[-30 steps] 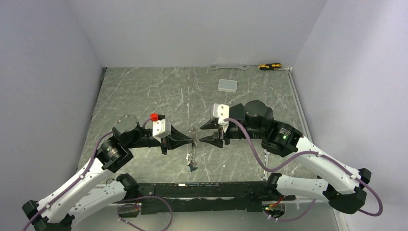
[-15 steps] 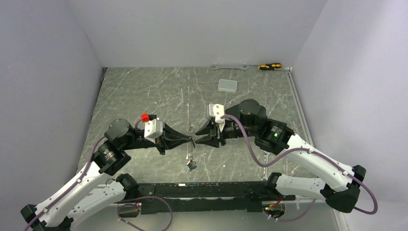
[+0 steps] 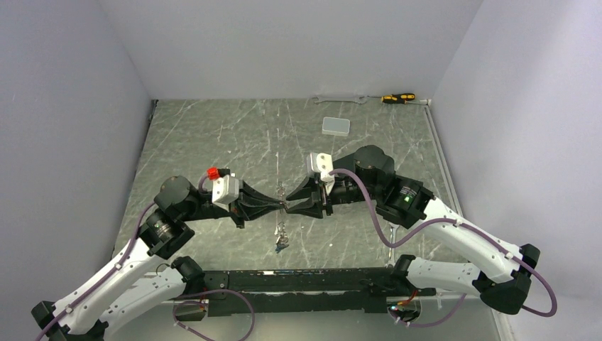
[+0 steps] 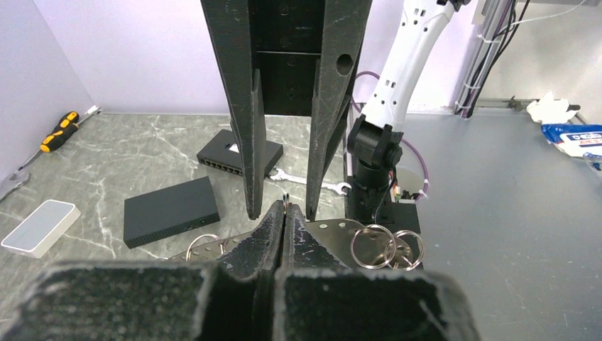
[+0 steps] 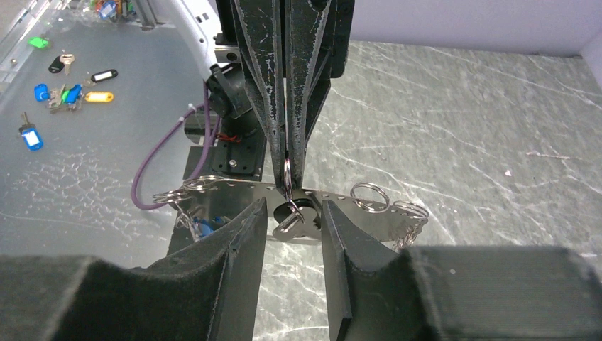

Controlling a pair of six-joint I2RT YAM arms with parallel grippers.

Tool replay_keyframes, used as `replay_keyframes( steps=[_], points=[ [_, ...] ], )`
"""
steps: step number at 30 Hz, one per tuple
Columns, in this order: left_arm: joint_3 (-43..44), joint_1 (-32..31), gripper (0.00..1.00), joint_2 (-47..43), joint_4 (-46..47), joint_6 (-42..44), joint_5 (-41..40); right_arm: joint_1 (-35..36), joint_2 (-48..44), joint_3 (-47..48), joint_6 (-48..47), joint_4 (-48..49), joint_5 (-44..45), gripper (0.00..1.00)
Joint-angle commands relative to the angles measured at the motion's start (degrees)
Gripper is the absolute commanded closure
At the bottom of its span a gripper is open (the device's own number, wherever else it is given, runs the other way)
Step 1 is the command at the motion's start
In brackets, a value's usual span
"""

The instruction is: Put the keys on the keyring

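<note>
While the left gripper [image 4: 284,217] is clenched on the keyring [image 5: 287,172], held in mid-air between both arms, the right gripper [image 5: 292,209] — fingers spread, grasping nothing — flanks a key [image 5: 288,220] hanging beneath, a blue-tagged key [image 5: 204,229] dangling nearby.

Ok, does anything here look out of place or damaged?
Nothing looks damaged or spilled. A silver spanner lies loose on the table beside the right arm's base. The left gripper is shut on the keyring, as expected.
</note>
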Motion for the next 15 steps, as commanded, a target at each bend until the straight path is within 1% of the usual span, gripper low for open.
replay_keyframes(
  steps=[1, 10, 12, 15],
  points=[
    [-1.1, -0.1, 1.00, -0.8, 8.3, -2.6, -0.5, -0.2, 0.1, 0.3, 0.9, 4.2, -2.0, 0.66],
    [-3.1, -0.1, 1.00, -0.9, 13.4, -5.3, -2.3, -0.2, 1.0, 0.7, 0.8, 4.5, -2.3, 0.78],
    [-3.3, -0.1, 1.00, -0.9, 14.1, -5.5, -2.8, -0.2, 1.0, 0.8, 0.7, 4.4, -2.0, 0.78],
    [-3.5, -0.1, 1.00, -1.0, 14.8, -5.8, -3.5, -0.2, 0.8, 0.6, 0.6, 4.1, -1.6, 0.70]
  ],
)
